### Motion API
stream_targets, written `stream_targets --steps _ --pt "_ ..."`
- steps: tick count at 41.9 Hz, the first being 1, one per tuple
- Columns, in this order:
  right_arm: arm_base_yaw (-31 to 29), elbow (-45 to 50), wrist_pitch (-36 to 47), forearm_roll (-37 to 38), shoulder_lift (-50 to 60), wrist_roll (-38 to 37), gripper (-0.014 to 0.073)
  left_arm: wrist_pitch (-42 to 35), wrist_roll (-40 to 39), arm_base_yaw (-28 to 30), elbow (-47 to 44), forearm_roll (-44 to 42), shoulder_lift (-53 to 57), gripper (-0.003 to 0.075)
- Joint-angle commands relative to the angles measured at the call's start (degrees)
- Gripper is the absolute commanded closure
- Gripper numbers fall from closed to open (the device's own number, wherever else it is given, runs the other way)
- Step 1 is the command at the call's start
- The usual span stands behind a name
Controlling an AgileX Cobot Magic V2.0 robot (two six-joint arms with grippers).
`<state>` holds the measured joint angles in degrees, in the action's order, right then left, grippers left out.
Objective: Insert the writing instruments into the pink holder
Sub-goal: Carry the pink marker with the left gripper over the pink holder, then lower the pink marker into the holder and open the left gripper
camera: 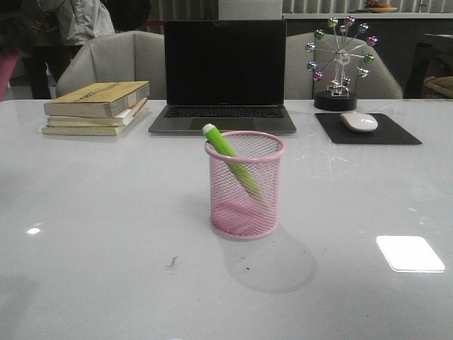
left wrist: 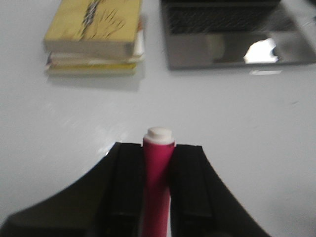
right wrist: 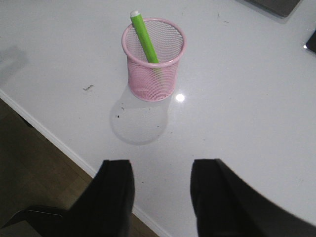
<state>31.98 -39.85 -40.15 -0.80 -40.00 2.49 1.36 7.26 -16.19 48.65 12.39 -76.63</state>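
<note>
Black jaws of the left gripper are clamped on one thick magenta pink plastic marker pen, whose white end tip pokes out past them; the wrist looks forward over bare desk toward the books and the laptop. The right gripper hangs with its jaws apart and empty above the desk's near edge, angled toward the cup, well apart from it. Only the left gripper shows in the front view, barely, at the upper left edge.

One round pale pink wire-mesh pen cup stands upright near the middle of the glossy white desk. One lime green marker pen leans inside it, its white tip resting at the rim on the left side, seen from the front.

Farther back lie one stack of three yellowish books at the left, one open grey laptop with a dark screen in the middle, and one white mouse on one black mouse pad at the right. Behind the pad stands one small ferris-wheel ornament with coloured balls. Two grey chairs sit behind the desk.
</note>
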Motion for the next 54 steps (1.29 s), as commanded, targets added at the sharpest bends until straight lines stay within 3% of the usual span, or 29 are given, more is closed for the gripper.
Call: stream_targets --steps 1,11,21,32,45,49,54 --pt "-0.11 -1.54 3.8 -0.23 0.29 0.55 0.019 -14.98 0.1 -6.6 -2.03 1.32 4.51 0.0629" --pt "-0.11 -1.54 3.8 -0.23 0.29 0.55 0.019 -34.61 0.1 -24.41 -3.58 1.32 0.93 0.0629" --pt "-0.11 -1.54 3.8 -0.23 0.29 0.55 0.019 -53.7 -0.28 -32.04 -2.32 0.95 -10.48 0.0629" --pt "-0.11 -1.54 3.8 -0.23 0.29 0.55 0.019 -53.98 -0.37 -32.43 5.25 0.95 -21.68 0.0629" --pt "-0.11 -1.54 3.8 -0.23 0.29 0.55 0.019 -52.86 -0.4 -32.43 6.92 0.95 -26.81 0.0622" --pt "-0.11 -1.54 3.8 -0.23 0.29 0.55 0.019 -52.34 -0.4 -32.43 6.92 0.95 -26.81 0.0556" --pt "-0.11 -1.54 3.8 -0.23 0.29 0.55 0.019 -52.34 -0.4 -32.43 6.92 -0.07 -26.81 0.0405"
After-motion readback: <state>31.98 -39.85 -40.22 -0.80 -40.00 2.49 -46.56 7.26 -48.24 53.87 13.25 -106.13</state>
